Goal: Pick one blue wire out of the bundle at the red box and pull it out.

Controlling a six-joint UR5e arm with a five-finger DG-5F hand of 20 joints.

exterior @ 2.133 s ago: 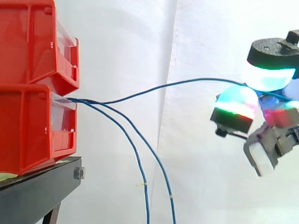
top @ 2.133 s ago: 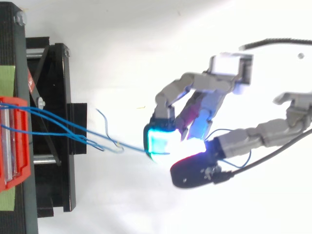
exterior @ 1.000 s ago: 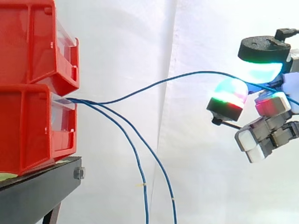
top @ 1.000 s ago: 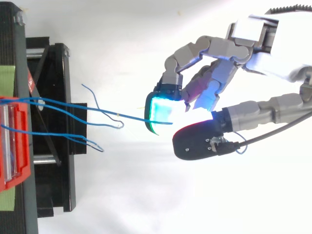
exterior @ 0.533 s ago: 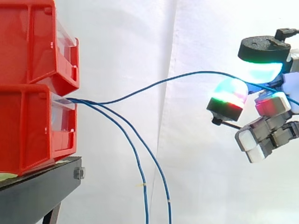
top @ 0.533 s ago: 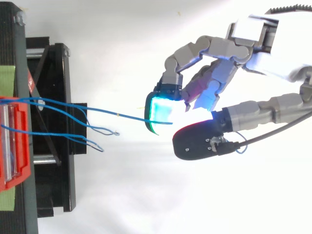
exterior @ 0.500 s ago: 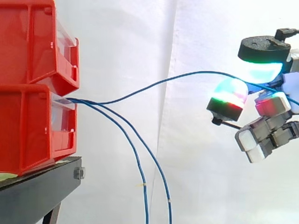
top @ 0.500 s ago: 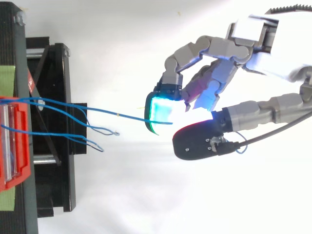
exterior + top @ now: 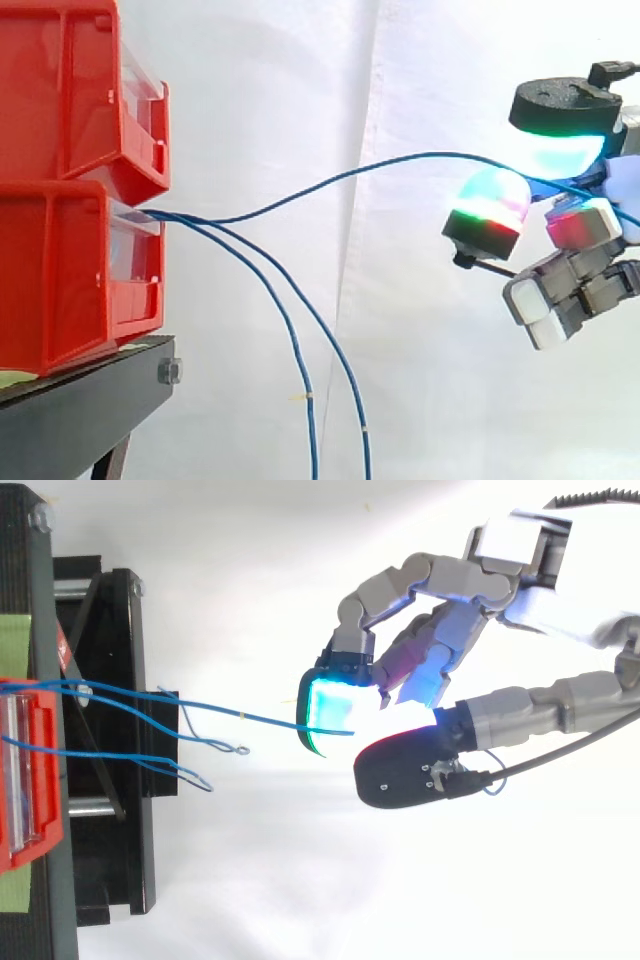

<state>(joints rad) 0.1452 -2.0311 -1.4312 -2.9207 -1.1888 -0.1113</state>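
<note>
Side view: noted hand (image 9: 565,285) curled, pinching blue wire (image 9: 400,165) between pads (image 9: 487,200); wire arcing left, slack, into lower red box (image 9: 60,270); spare wires (image 9: 300,350) hanging below.
Top view: confirmed wire (image 9: 250,718) lying left of hand (image 9: 500,715); judged pull rightward, along wire.

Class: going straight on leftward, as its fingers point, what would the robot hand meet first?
Probably the two slack blue wires drooping from the lower red plastic bin; in the top view their loose ends lie in line with the hand, which pinches a third blue wire. The bin front comes after.
</note>
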